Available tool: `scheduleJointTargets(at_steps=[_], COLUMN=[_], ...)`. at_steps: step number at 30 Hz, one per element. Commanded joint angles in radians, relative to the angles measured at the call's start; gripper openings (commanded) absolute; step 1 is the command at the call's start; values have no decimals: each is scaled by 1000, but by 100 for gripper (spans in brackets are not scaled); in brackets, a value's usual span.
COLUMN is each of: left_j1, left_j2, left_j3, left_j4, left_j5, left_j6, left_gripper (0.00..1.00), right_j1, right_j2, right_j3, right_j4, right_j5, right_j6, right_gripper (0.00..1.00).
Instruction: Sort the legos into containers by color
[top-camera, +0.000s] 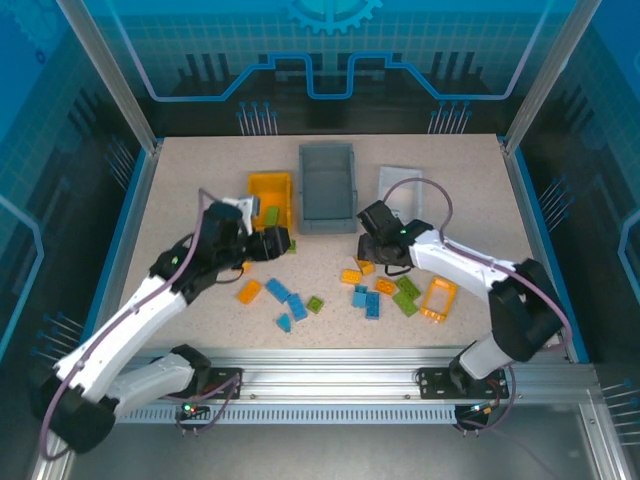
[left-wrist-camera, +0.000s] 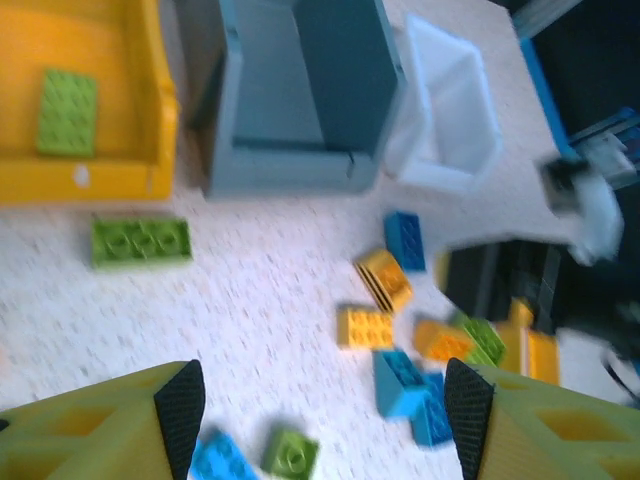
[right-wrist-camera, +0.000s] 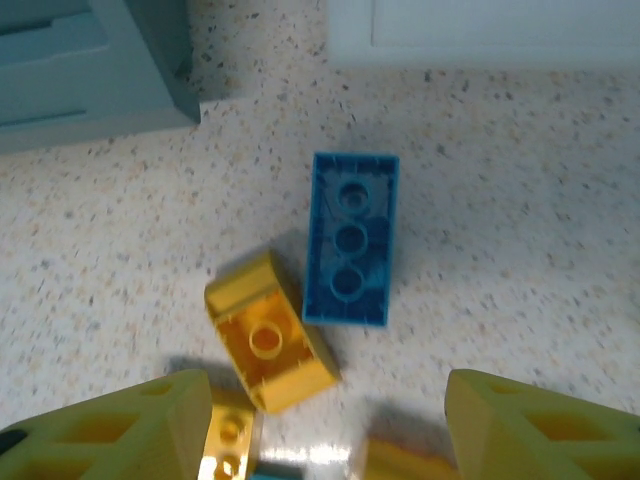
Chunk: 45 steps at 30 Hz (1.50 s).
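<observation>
Orange, blue and lime green legos lie scattered across the table's near middle, among them a blue brick (top-camera: 277, 290) and a flat orange frame (top-camera: 438, 298). At the back stand a yellow-orange container (top-camera: 270, 195), a grey one (top-camera: 328, 185) and a white one (top-camera: 405, 190). A green plate (left-wrist-camera: 68, 112) lies inside the yellow-orange container. Just in front of that container hovers my left gripper (top-camera: 272, 243), open and empty (left-wrist-camera: 325, 420). My right gripper (top-camera: 372, 255) stands open (right-wrist-camera: 320, 420) low over an upturned blue brick (right-wrist-camera: 350, 238) and an orange brick (right-wrist-camera: 270, 335), gripping neither.
A green brick (left-wrist-camera: 140, 241) lies on the table right in front of the yellow-orange container. The grey container's corner (right-wrist-camera: 90, 70) and the white container's wall (right-wrist-camera: 480, 30) are close beyond my right fingers. Metal posts and a blue rim edge the table.
</observation>
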Motion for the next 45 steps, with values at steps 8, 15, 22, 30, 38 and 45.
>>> scheduleJointTargets(at_steps=[8,15,22,30,38,45], left_j1=[-89,-91,-89,-90,-99,-128], left_j2=[-368,-382,-356,-300,-159,-123], left_j3=[-204,-195,-174,-147,-108,-92], left_j4=[-24,-37,-16,61,186,201], left_j5=[65,62,65,74,106,88], left_j6=[-224,-202,-193,-202,-212,-209], left_gripper=[69,69,69,70,70,70], right_j1=[-70,-95,-98,-143,-312,-352], right_j2=[236,312,279,2,210,346], right_j3=[133,156,155,91,293,430], right_j4=[11,23,27,-8,-24,-80], right_j5=[13,-5,0,96,-51,-95], right_j6=[13,18,-17,-90,-200,-244], right_gripper=[60,45,23,25,24,44])
